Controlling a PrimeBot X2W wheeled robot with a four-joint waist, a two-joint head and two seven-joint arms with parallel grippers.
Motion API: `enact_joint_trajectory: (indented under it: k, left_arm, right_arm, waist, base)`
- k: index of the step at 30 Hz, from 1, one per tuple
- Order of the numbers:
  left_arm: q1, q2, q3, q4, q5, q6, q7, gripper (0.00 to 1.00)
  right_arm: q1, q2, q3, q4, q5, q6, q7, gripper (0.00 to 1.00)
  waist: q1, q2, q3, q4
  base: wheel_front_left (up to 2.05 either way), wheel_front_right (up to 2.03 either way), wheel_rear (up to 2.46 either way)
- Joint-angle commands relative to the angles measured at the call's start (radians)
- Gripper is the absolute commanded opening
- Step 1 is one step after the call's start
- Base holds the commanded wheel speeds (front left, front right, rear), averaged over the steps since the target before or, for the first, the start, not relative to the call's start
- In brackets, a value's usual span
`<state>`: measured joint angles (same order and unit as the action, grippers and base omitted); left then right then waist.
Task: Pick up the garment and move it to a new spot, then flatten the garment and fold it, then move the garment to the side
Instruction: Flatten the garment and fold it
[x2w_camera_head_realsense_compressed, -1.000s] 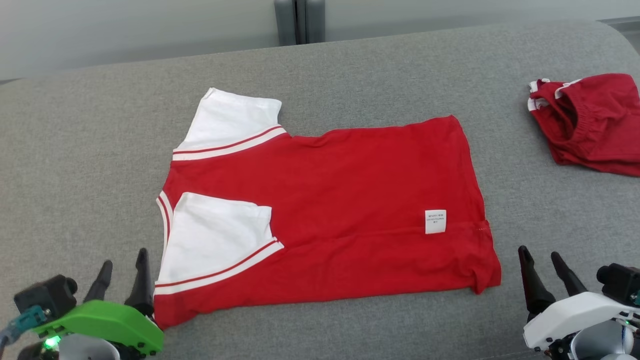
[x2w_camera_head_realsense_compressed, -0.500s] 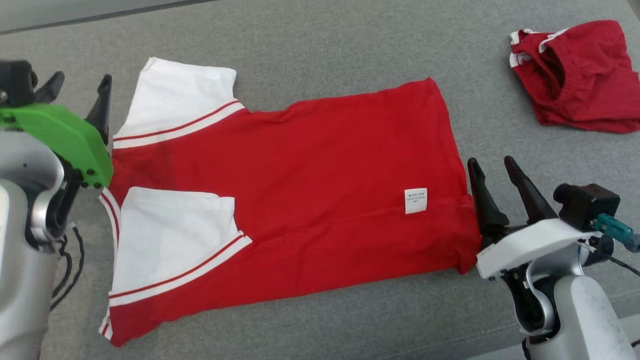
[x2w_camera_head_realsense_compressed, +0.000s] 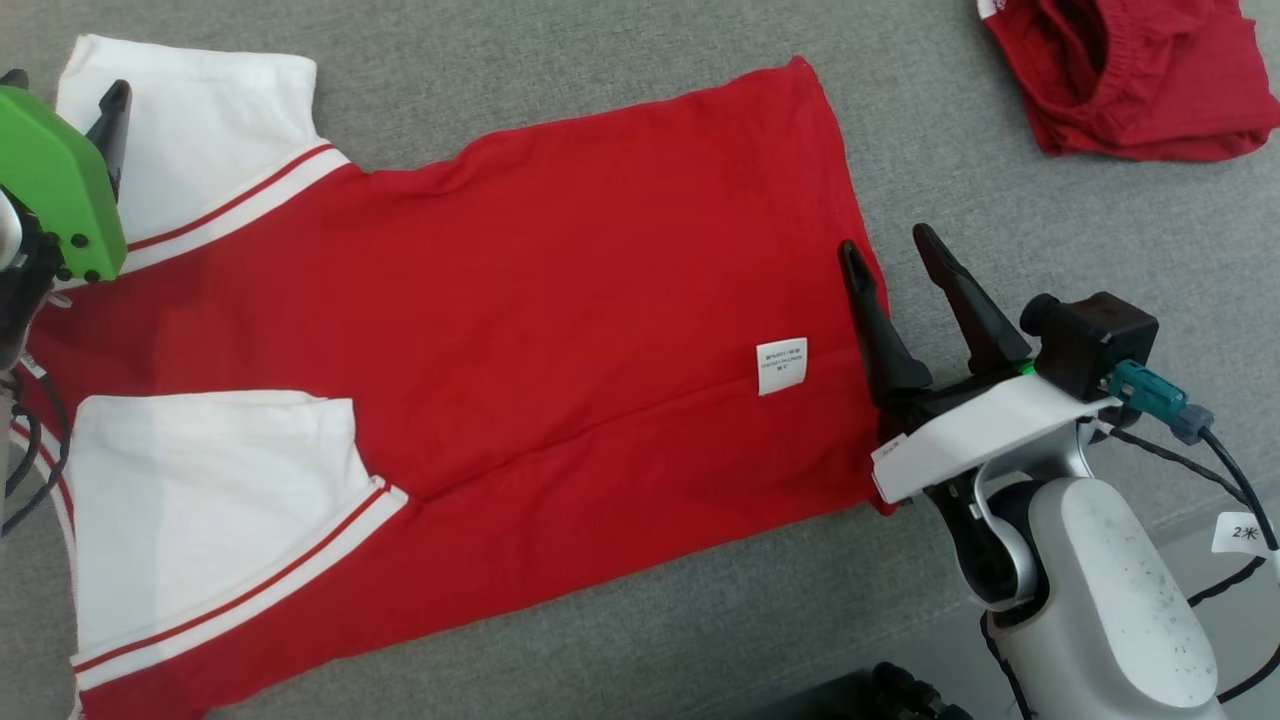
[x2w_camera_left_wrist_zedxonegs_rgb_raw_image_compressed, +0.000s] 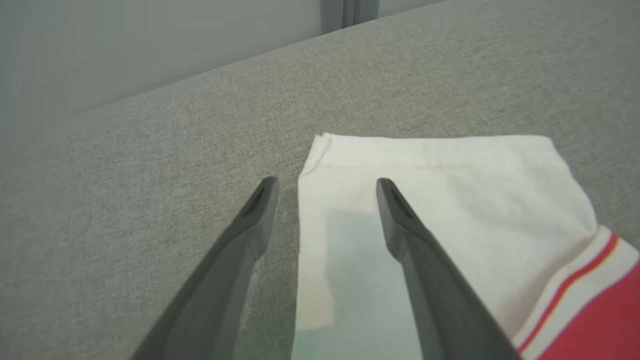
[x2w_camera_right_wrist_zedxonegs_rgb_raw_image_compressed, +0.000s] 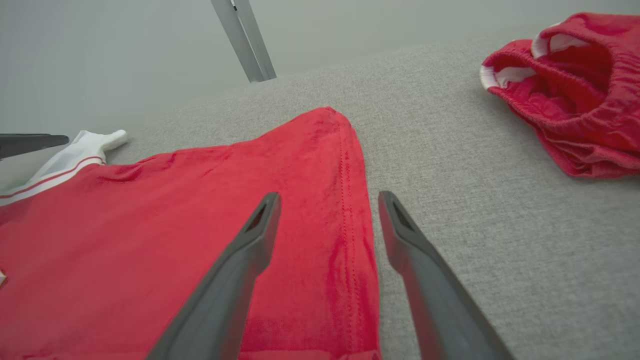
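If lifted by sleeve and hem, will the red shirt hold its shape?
Probably not: the red shirt lies flat and limp with soft creases, so it should sag between grips. It looks thin, so likely light.

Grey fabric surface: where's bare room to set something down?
Bare grey fabric surface lies beyond the red T-shirt with white sleeves and along its near edge. The gap between its hem and the crumpled red shorts is tighter: the right gripper stands there.

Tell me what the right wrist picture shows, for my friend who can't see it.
The open right gripper points along the hemmed edge of a flat red shirt on grey fabric. Another red garment lies crumpled at the upper right.
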<state>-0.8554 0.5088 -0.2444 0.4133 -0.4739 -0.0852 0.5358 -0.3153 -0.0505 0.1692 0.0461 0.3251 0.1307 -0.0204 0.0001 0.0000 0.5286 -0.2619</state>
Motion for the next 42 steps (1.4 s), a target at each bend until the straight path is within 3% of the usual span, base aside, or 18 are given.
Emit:
enact_joint_trajectory:
  k: [1,13,14,16,17,28,42]
  left_arm:
    - [-0.017,0.013,0.003,0.010,0.005,0.000,-0.006,1.00]
    - [-0.051,0.040,-0.003,0.063,0.021,0.021,-0.007,1.00]
    - [-0.053,0.039,-0.004,0.066,0.015,0.018,0.000,0.93]
    - [-0.057,0.034,-0.007,0.068,0.004,0.012,0.014,0.26]
    - [-0.058,0.031,-0.008,0.066,0.000,0.009,0.018,0.00]
    - [-0.044,-0.038,-0.029,0.007,-0.033,-0.011,-0.092,0.00]
    - [0.010,-0.137,-0.081,-0.073,-0.077,-0.030,-0.232,0.00]
  right_arm:
    - [-0.015,0.000,0.007,0.002,0.006,0.000,-0.011,1.00]
    - [-0.056,-0.001,0.047,-0.005,-0.003,0.000,-0.018,1.00]
    - [-0.060,-0.001,0.047,-0.006,-0.004,0.000,-0.017,1.00]
    - [-0.066,-0.001,0.044,-0.006,-0.007,0.000,-0.015,1.00]
    - [-0.067,-0.004,0.041,-0.005,-0.010,0.000,-0.014,1.00]
    - [-0.180,-0.092,-0.012,0.078,-0.084,0.000,0.049,1.00]
    - [-0.459,-0.232,0.042,0.448,-0.126,0.000,0.206,1.00]
  waist:
    - [-0.0001,0.0000,0.041,-0.039]
    - [-0.0001,0.0000,0.050,-0.051]
    - [-0.0001,0.0000,0.050,-0.052]
    - [-0.0001,0.0000,0.049,-0.052]
    - [-0.0001,0.0000,0.048,-0.050]
    - [-0.0001,0.0000,-0.015,0.035]
    - [-0.0001,0.0000,-0.064,0.220]
  base:
    - [0.00,0.00,0.00]
    - [0.00,0.00,0.00]
    - [0.00,0.00,0.00]
    - [0.00,0.00,0.00]
    - [0.00,0.00,0.00]
    - [0.00,0.00,0.00]
    - [0.00,0.00,0.00]
